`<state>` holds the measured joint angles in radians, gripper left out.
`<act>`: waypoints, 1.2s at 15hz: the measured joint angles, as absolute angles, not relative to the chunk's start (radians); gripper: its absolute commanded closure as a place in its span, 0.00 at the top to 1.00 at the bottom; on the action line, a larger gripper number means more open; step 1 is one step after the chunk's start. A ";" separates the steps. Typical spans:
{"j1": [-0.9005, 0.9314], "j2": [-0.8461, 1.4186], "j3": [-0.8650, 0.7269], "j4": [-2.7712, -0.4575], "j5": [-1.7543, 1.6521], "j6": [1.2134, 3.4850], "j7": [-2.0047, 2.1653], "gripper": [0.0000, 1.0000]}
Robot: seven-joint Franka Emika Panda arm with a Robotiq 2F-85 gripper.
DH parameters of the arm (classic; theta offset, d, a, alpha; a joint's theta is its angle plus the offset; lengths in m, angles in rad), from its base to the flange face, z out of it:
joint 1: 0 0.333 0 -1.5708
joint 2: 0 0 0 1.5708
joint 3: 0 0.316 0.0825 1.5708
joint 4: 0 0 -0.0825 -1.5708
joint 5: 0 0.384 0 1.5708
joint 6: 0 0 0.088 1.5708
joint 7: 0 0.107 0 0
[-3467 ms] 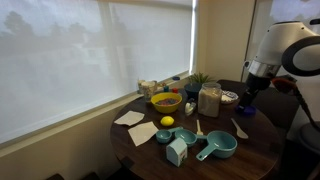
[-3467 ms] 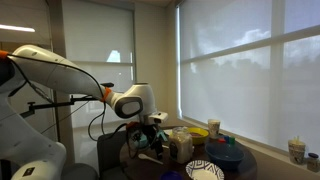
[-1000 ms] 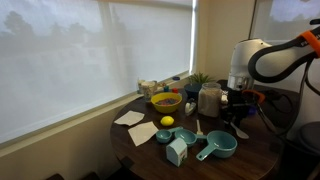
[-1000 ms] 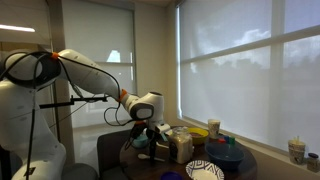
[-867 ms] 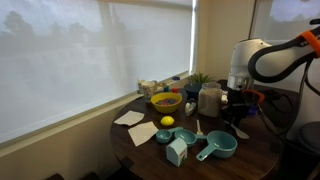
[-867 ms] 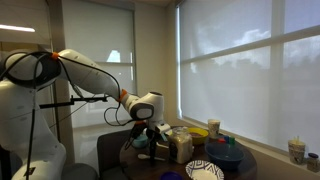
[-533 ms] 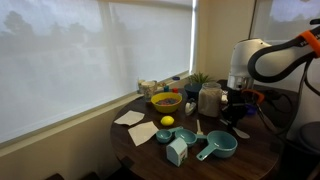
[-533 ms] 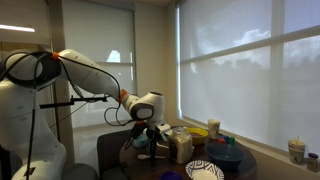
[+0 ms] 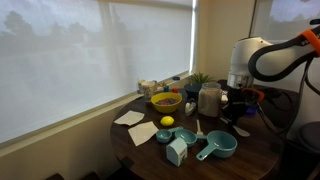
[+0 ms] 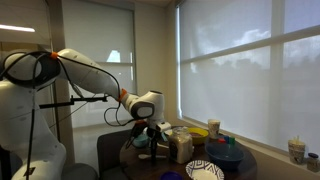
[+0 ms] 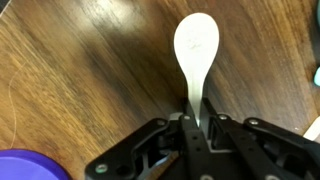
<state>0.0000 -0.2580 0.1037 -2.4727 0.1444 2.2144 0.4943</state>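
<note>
A pale spoon (image 11: 196,45) lies on the dark wooden table (image 11: 70,70), its bowl pointing away from the wrist camera. My gripper (image 11: 193,120) is shut on the spoon's thin handle, which runs straight down between the two black fingers. In an exterior view the gripper (image 9: 240,113) hangs low over the round table's right side, with the spoon (image 9: 241,130) just below it. Another exterior view shows the gripper (image 10: 152,144) down at the table beside a jar (image 10: 181,147).
A yellow bowl (image 9: 166,101), a lemon (image 9: 167,122), teal measuring cups (image 9: 215,148), a teal box (image 9: 177,152), paper napkins (image 9: 142,133) and a jar (image 9: 209,100) crowd the table. A purple dish (image 11: 25,166) lies close to the gripper.
The arm came down from above the table's far side to the spoon. Within the last second the jaws closed on the handle; the gripper is still moving slowly.
</note>
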 measured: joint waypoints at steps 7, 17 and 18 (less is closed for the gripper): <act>-0.008 -0.271 0.103 -2.466 0.123 2.196 0.504 0.03; -0.043 -0.343 0.098 -2.428 0.090 2.135 0.581 0.03; -0.052 -0.361 0.096 -2.424 0.087 2.125 0.599 0.03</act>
<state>-0.0521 -0.3615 0.0958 -2.4241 0.0869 2.1250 0.5987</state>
